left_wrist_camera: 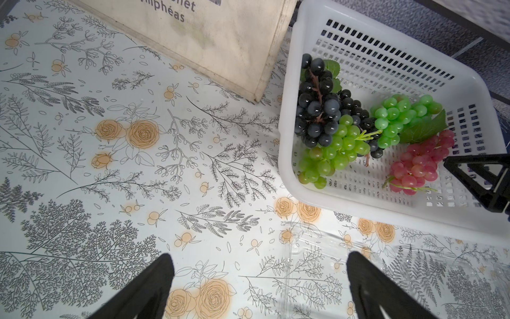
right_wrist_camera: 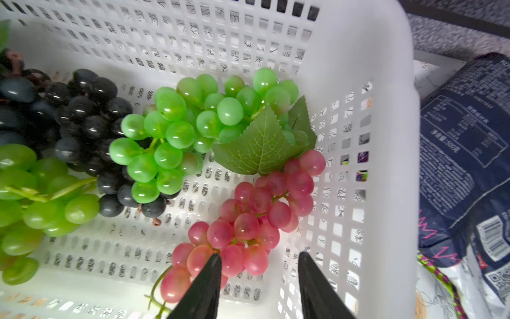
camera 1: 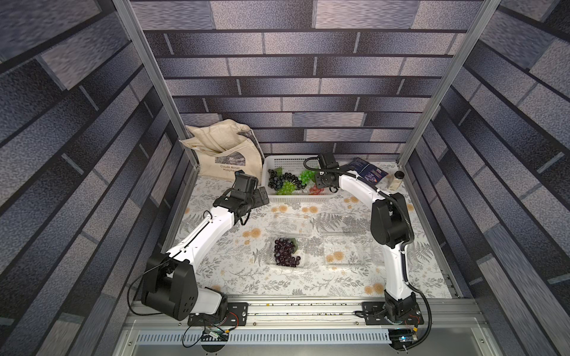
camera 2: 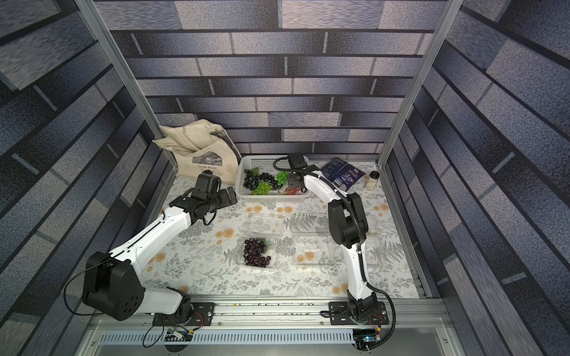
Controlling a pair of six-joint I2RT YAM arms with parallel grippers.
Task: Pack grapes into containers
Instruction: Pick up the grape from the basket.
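Note:
A white perforated basket (camera 1: 296,200) at the back holds black grapes (right_wrist_camera: 82,124), green grapes (right_wrist_camera: 176,132) and a red bunch (right_wrist_camera: 248,221). My right gripper (right_wrist_camera: 259,255) reaches down into the basket, open. One of its fingers (right_wrist_camera: 209,276) lies over the stem end of the red bunch, the other stands beside it. A clear container (camera 1: 305,246) in the middle of the table holds dark purple grapes (camera 1: 285,251). To its right lies an empty clear container (camera 1: 345,249). My left gripper (left_wrist_camera: 259,255) hovers open over the tablecloth, just left of the basket (left_wrist_camera: 285,124).
A cream tote bag (camera 1: 228,154) stands at the back left, touching the basket's corner. A dark blue packet (camera 1: 368,171) and a small jar (camera 1: 396,180) sit at the back right. Further clear plastic (camera 1: 293,222) lies between the basket and the filled container.

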